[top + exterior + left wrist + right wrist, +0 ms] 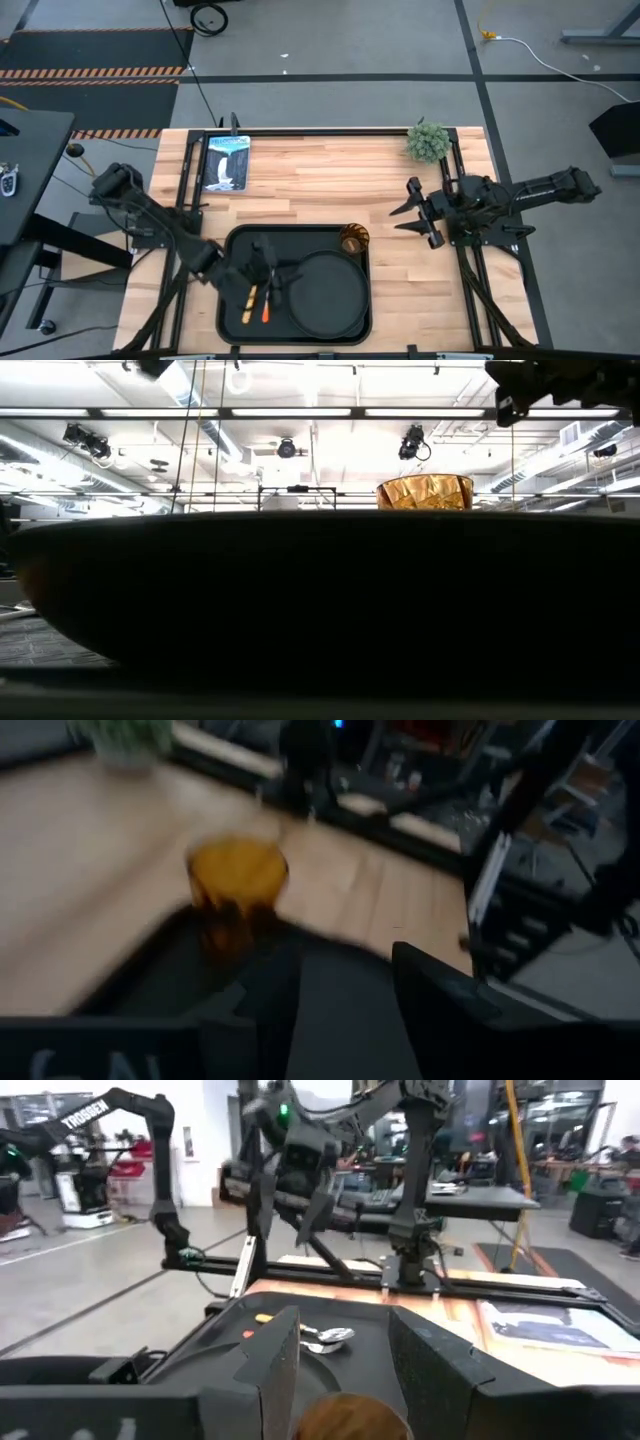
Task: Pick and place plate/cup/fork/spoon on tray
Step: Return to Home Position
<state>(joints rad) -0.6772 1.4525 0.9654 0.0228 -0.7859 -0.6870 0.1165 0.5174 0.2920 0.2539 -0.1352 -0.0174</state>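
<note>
The black tray [232, 250] lies at the table's near middle. On its right half rests the round black plate [325, 293]. The amber cup [354, 239] stands upright in the tray's far right corner, also seen in the left wrist view [236, 880]. The yellow-handled spoon [249, 297] and the redder-handled fork [267, 307] lie side by side on the tray's left half. My left gripper [268, 268] hovers open above the tray, just beyond the cutlery, with nothing between its fingers [270, 1000]. My right gripper [395, 220] stands open above the bare table right of the tray, pointing toward the cup.
A small potted plant [428, 141] stands at the table's far right. A picture card [226, 162] lies at the far left. Bare wood [330, 185] stretches between them and the tray. In the low view the tray's rim [300, 610] fills the foreground.
</note>
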